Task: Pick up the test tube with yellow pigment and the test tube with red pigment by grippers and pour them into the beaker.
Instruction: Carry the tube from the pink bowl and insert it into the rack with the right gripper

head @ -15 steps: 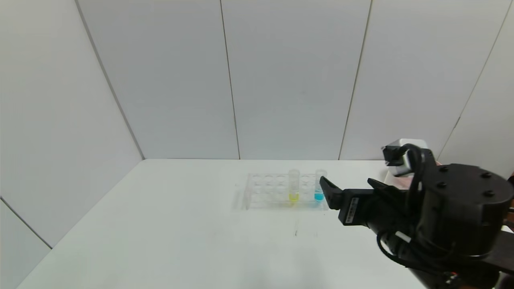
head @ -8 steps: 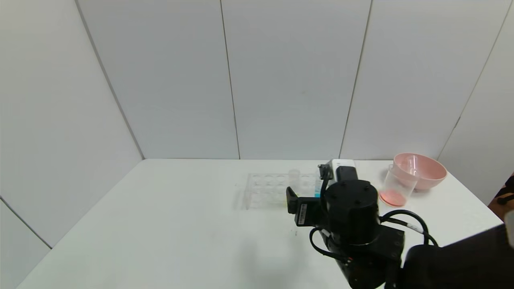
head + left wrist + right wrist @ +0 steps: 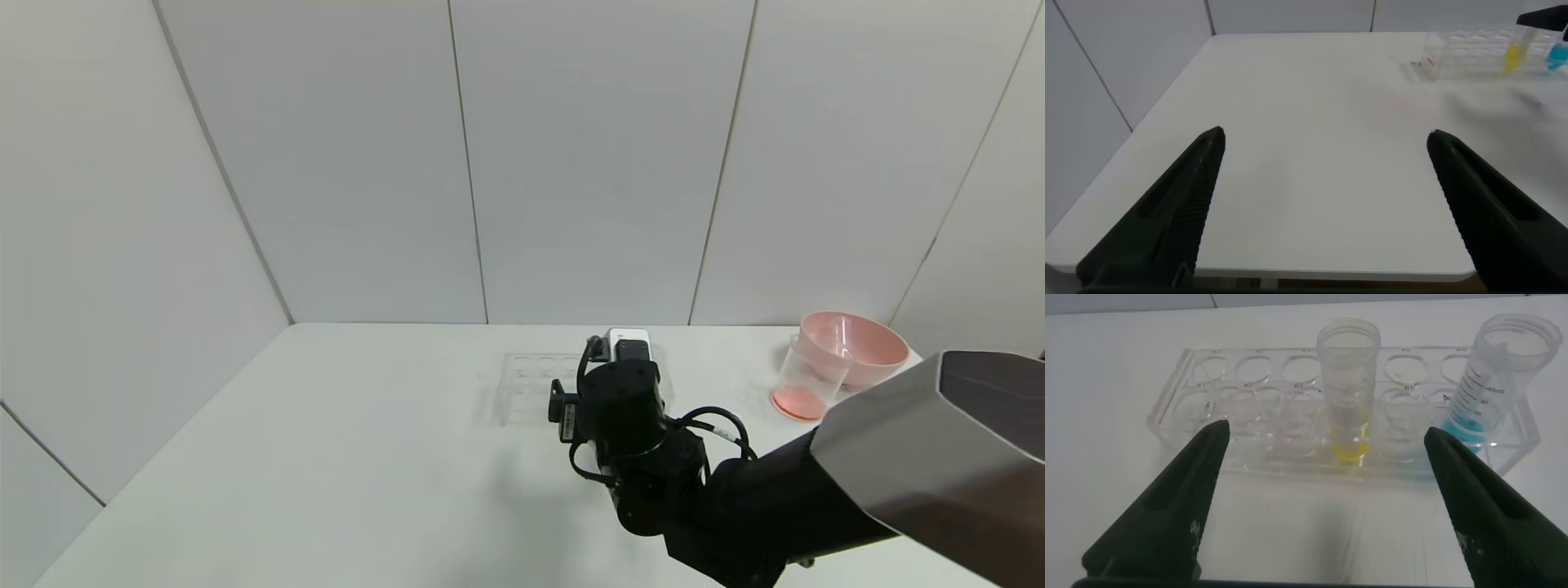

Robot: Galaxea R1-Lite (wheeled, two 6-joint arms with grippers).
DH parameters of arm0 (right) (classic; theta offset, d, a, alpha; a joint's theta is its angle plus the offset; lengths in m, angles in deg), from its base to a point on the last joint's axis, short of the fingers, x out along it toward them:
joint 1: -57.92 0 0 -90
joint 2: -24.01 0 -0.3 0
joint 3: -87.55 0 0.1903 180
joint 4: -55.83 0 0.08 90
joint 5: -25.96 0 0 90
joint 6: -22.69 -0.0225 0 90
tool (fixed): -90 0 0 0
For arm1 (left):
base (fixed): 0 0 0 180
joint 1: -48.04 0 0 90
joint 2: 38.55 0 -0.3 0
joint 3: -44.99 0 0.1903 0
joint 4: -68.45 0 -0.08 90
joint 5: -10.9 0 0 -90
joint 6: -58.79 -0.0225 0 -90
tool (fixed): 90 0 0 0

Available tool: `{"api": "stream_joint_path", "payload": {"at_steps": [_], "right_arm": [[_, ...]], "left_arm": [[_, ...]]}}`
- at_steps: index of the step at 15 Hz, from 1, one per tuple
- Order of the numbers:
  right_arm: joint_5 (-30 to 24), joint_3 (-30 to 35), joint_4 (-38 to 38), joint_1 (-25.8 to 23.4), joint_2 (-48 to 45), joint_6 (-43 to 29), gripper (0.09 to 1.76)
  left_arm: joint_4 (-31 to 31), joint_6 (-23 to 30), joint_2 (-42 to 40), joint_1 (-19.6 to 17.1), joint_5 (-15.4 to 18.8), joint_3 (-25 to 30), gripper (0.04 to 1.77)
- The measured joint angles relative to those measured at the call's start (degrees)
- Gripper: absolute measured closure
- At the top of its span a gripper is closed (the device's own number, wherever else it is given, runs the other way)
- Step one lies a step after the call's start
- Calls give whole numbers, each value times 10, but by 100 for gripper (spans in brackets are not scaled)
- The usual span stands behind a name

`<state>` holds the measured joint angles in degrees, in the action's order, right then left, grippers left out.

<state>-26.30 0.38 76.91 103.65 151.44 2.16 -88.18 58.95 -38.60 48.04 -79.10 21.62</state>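
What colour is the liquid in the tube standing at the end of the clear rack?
Blue, in the end tube; the right wrist view shows it best.

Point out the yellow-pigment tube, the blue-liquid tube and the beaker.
test tube with yellow pigment (image 3: 1348, 392): right wrist view, on its clear wall above the liquid.
blue-liquid tube (image 3: 1490, 384): right wrist view, on its graduated wall.
beaker (image 3: 808, 377): head view, on its clear side wall.

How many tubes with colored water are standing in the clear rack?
2. The test tube with yellow pigment stands near the middle of the rack, and a tube with blue liquid stands at one end. No red tube shows.
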Motion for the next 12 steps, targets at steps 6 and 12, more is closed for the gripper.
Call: {"api": "stream_joint_path", "payload": {"at_steps": [6, 12], "right_arm": [[-31, -66, -19, -25, 40, 29, 15], [-32, -103, -19, -35, 67, 58, 15]], "left_arm": [[0, 0, 0, 0, 0, 0, 5], [0, 0, 0, 0, 0, 0, 5]]}}
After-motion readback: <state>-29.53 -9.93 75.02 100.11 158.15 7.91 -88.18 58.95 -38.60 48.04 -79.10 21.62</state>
